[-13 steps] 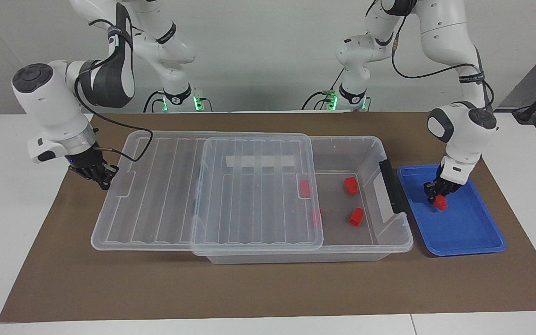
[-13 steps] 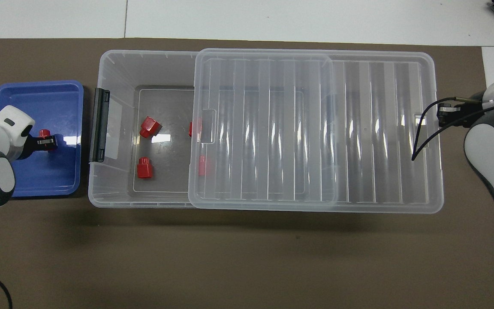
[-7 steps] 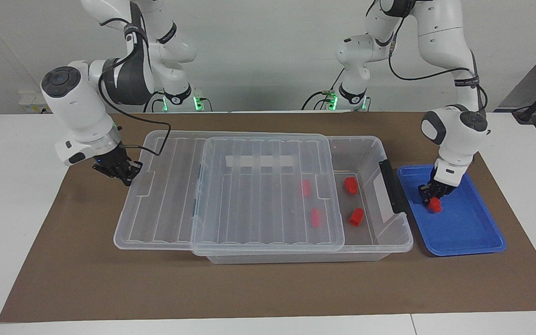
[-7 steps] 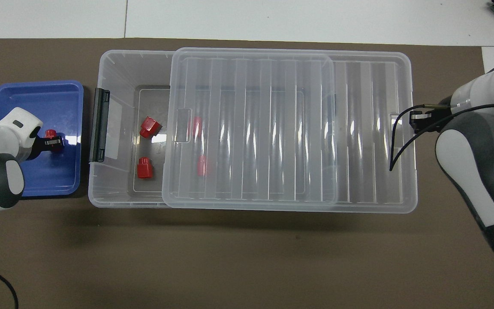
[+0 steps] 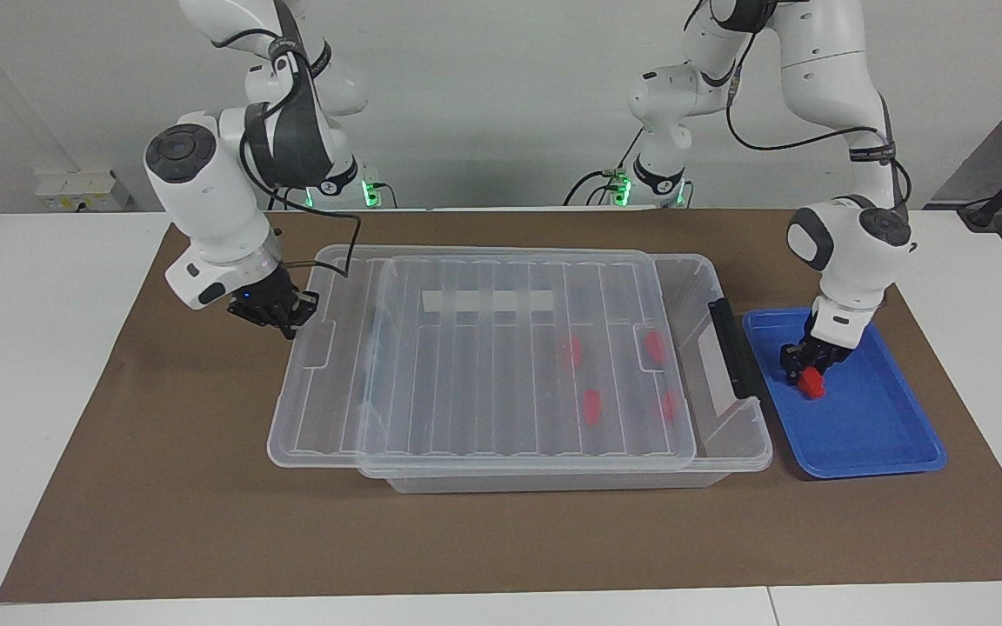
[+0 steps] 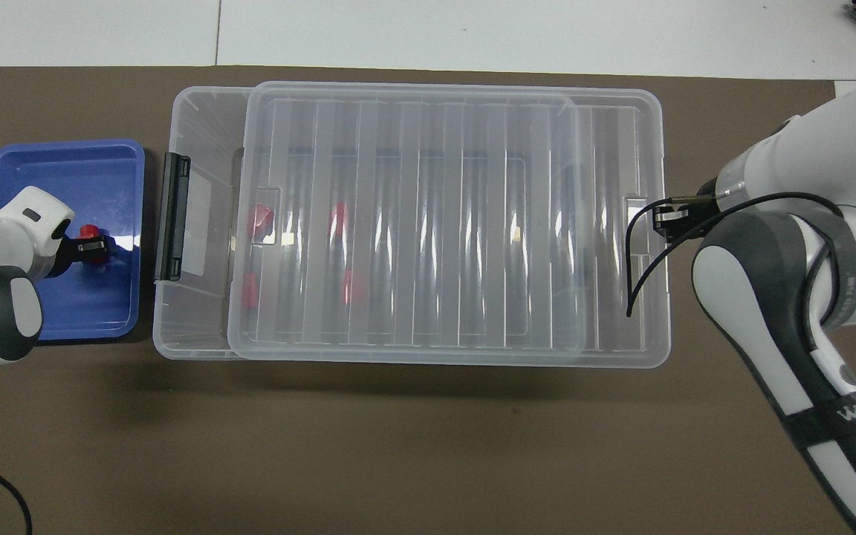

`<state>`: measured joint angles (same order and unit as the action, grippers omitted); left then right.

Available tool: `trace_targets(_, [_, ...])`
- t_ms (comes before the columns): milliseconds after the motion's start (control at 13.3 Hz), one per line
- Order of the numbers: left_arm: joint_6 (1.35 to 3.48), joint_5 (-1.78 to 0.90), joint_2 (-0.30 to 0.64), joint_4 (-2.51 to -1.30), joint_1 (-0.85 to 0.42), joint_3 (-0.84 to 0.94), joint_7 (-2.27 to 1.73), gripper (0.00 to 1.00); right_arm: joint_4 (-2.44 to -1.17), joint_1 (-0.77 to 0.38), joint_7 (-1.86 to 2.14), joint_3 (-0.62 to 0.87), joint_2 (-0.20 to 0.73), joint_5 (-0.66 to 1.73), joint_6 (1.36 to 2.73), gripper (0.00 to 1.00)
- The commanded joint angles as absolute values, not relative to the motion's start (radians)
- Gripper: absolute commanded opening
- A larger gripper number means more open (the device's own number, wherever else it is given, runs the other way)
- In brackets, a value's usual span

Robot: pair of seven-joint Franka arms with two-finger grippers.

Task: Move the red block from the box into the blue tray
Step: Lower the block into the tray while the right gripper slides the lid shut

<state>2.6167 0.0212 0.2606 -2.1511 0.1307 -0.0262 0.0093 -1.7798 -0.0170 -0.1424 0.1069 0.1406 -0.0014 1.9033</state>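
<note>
A red block (image 5: 811, 383) (image 6: 87, 232) lies in the blue tray (image 5: 884, 435) (image 6: 64, 163) at the left arm's end of the table. My left gripper (image 5: 801, 367) (image 6: 93, 247) is low in the tray, right at that block. The clear box (image 5: 727, 452) (image 6: 198, 119) stands beside the tray, and its ribbed lid (image 5: 484, 365) (image 6: 443, 223) covers most of it. Several more red blocks (image 5: 591, 405) (image 6: 337, 215) show through the lid on the box floor. My right gripper (image 5: 288, 320) (image 6: 667, 218) is shut on the lid's end edge at the right arm's end.
A black clip handle (image 5: 731, 348) (image 6: 172, 217) sits on the box end beside the tray. Everything rests on a brown mat (image 5: 501, 539) on the white table. A narrow strip of the box stays uncovered at the tray end.
My right gripper has slid the lid toward the tray end, so the lid now covers all the blocks in the box. The left gripper stayed at the block in the tray.
</note>
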Motion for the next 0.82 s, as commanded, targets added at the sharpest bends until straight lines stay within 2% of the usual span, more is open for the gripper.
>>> trace_targets(0, [2.623, 0.012, 0.258, -2.154, 0.117, -0.038, 0.014, 0.7, -1.818, -0.046, -0.11, 0.107, 0.107, 0.028, 1.902, 0.0])
trace_targets(150, [2.55, 0.014, 0.252, -2.105, 0.115, -0.038, 0.014, 0.68, -1.819, -0.073, -0.11, 0.107, 0.107, 0.028, 1.908, 0.0])
trace_targets(450, [2.19, 0.02, 0.239, -1.866, 0.129, -0.038, 0.048, 0.67, -1.821, -0.117, -0.11, 0.107, 0.107, 0.043, 1.919, 0.0])
trace_targets(750, [1.885, 0.012, 0.164, -1.688, 0.115, -0.026, 0.045, 0.68, -1.821, -0.153, -0.112, 0.107, 0.106, 0.064, 1.919, 0.0])
